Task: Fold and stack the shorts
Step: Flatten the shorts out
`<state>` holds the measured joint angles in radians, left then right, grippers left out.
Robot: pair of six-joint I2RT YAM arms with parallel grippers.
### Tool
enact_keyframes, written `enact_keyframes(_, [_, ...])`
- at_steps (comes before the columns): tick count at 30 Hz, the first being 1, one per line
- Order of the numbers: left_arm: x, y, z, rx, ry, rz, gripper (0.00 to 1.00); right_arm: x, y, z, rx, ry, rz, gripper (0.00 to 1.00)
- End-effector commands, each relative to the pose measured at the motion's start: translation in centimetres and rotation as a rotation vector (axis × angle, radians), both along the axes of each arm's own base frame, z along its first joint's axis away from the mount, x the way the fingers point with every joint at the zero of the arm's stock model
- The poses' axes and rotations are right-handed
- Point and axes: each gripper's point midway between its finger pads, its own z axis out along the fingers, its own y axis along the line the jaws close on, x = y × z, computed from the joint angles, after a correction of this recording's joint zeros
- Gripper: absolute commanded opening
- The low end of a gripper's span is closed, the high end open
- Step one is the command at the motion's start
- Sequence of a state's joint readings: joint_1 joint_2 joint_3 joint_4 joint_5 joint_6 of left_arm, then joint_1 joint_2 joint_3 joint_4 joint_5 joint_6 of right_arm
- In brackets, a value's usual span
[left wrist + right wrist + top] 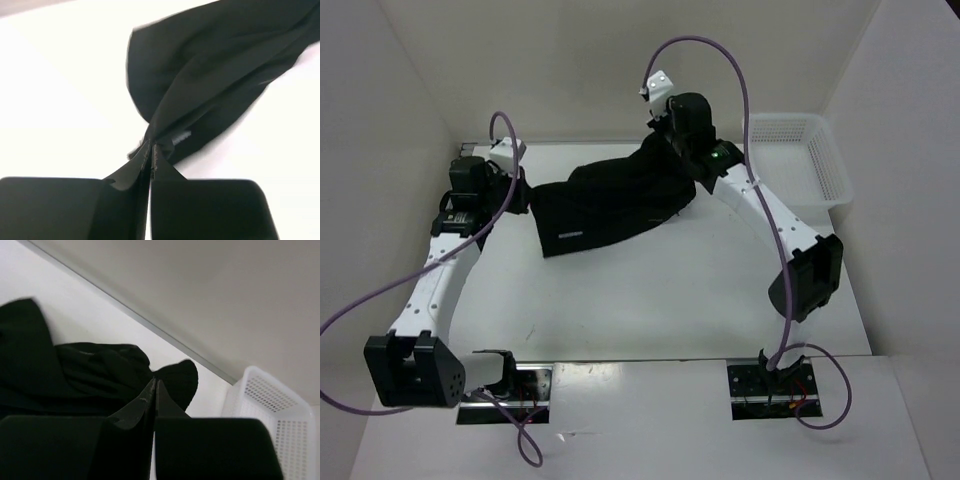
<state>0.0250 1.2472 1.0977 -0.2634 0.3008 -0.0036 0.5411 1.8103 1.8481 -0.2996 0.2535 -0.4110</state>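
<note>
My left gripper (151,150) has its jaws pressed tight on a corner of the black soft fabric shorts (610,205). My right gripper (154,385) has its jaws closed too, and I judge it is pinching the opposite edge, because in the top view the cloth rises toward it. The shorts hang in the air over the far half of the white table (650,290), stretched from my left pinch at 10 o'clock to my right pinch at 12 o'clock. The white plastic mesh basket (810,150) stands apart at 2 o'clock. To fold well, I should move both pinches at the same height and pace and draw the span taut before laying it over, so no crease gets trapped. The cloth looks matte and limp, bunched in deep ridges, with a tiny pale mark near the front edge.
</note>
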Motion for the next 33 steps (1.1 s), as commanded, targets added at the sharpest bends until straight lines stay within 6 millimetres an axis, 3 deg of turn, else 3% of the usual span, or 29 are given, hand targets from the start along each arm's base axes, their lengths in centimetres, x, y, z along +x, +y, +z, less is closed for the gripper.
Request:
enact_keyframes(1, [-0.5, 1.4, 1.5, 0.013, -0.051, 0.045, 0.0, -1.0, -1.9, -3.4, -0.094, 0.052, -0.016, 0.0])
enact_keyframes(4, [0.0, 4.3, 3.4, 0.023, -0.107, 0.124, 0.0, 0.0, -4.6, -2.7, -0.095, 0.033, -0.074, 0.0])
enact_keyframes(5, [0.2, 4.9, 4.6, 0.025, -0.133, 0.138, 0.0, 1.0, -6.4, -2.5, -0.065, 0.035, -0.125, 0.0])
enact_keyframes(8, [-0.5, 5.5, 5.5, 0.024, -0.146, 0.152, 0.0, 2.4, -9.0, 0.7, 0.032, 0.002, -0.166, 0.0])
enact_keyframes(9, [-1.2, 5.2, 6.1, 0.021, -0.154, 0.142, 0.0, 2.2, -8.8, 0.2, 0.028, 0.024, -0.149, 0.0])
enact_keyframes(11, [-2.9, 4.0, 4.8, -0.006, -0.104, 0.094, 0.0, 0.7, -7.5, 0.9, 0.065, 0.042, -0.061, 0.0])
enact_keyframes(12, [-4.2, 3.5, 3.9, -0.016, -0.083, 0.076, 0.0, -0.3, -7.1, -0.9, 0.064, 0.104, -0.03, 0.0])
enact_keyframes(14, [-6.3, 1.7, 2.9, -0.037, -0.054, 0.018, 0.0, -1.8, -6.6, -1.7, 0.08, 0.144, 0.019, 0.0])
enact_keyframes(16, [-7.3, 1.1, 1.5, -0.04, -0.028, 0.003, 0.0, -3.0, -6.1, -4.8, 0.068, 0.225, 0.059, 0.0])
enact_keyframes(17, [-7.8, 0.7, -0.1, -0.044, 0.006, -0.009, 0.0, -3.4, -6.1, -5.0, 0.069, 0.232, 0.067, 0.0])
enact_keyframes(18, [-7.7, 0.7, -0.5, -0.044, 0.006, -0.009, 0.0, -3.5, -6.0, -5.5, 0.076, 0.246, 0.072, 0.0])
enact_keyframes(20, [-6.7, 1.2, -1.6, -0.034, 0.02, 0.013, 0.0, -3.0, -5.1, -6.5, 0.097, 0.277, 0.095, 0.0])
enact_keyframes(21, [-6.2, 1.2, -2.0, -0.035, 0.031, 0.013, 0.0, -2.0, -4.6, -5.1, 0.12, 0.242, 0.095, 0.0])
enact_keyframes(22, [-5.4, 1.5, -2.0, -0.031, 0.026, 0.021, 0.0, -0.8, -3.8, -7.0, 0.138, 0.287, 0.091, 0.0])
enact_keyframes(23, [-4.4, 1.6, -3.3, -0.034, 0.066, 0.022, 0.0, 0.5, -3.3, -6.9, 0.159, 0.274, 0.087, 0.0])
enact_keyframes(24, [-3.7, 1.8, -3.6, -0.031, 0.075, 0.03, 0.0, 1.9, -3.0, -5.6, 0.179, 0.241, 0.071, 0.02])
enact_keyframes(25, [-2.8, 1.9, -3.7, -0.03, 0.07, 0.03, 0.0, 3.9, -2.8, -8.6, 0.167, 0.275, 0.032, 0.1])
enact_keyframes(26, [-2.3, 1.9, -4.7, -0.033, 0.103, 0.03, 0.0, 5.0, -2.6, -9.2, 0.176, 0.272, 0.01, 0.48])
enact_keyframes(27, [-2.0, 2.0, -5.0, -0.034, 0.105, 0.03, 0.0, 6.1, -2.5, -8.8, 0.179, 0.251, -0.001, 0.64])
enact_keyframes(28, [-2.2, 2.0, -5.2, -0.035, 0.117, 0.031, 0.0, 6.9, -2.1, -11.2, 0.174, 0.289, -0.009, 0.77])
enact_keyframes(29, [-2.4, 1.8, -5.7, -0.042, 0.141, 0.023, 0.0, 6.9, -2.1, -11.3, 0.174, 0.289, -0.009, 0.95])
enact_keyframes(31, [-3.0, 1.7, -5.5, -0.043, 0.157, 0.023, 0.0, 5.9, -1.2, -11.7, 0.194, 0.326, 0.044, 0.99])
enact_keyframes(33, [-3.9, 1.8, -7.0, -0.04, 0.189, 0.034, 0.0, 4.4, -1.4, -13.0, 0.187, 0.376, 0.06, 0.99])
